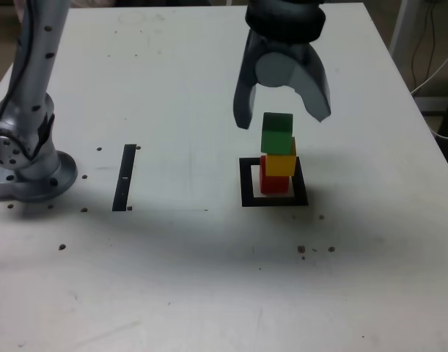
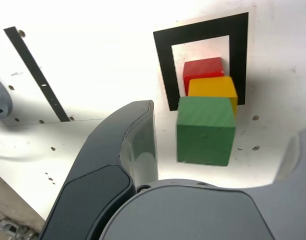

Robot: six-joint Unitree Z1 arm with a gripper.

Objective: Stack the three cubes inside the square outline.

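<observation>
In the exterior view, the square outline [image 1: 274, 200] holds the red cube [image 1: 266, 176], then the yellow cube [image 1: 281, 161] and the green cube [image 1: 276, 132]. The gripper [image 1: 281, 121], jaws apart and empty, hangs at the stack's twelve o'clock, clear to lift away.

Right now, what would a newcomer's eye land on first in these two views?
The three-cube tower: green cube on yellow cube on red cube, standing inside the black square outline on the white table, towards the exterior view's right. Just above it hangs the dark tool, open, its fingers apart from the green cube. A thin black strip lies further to the exterior view's left.
</observation>
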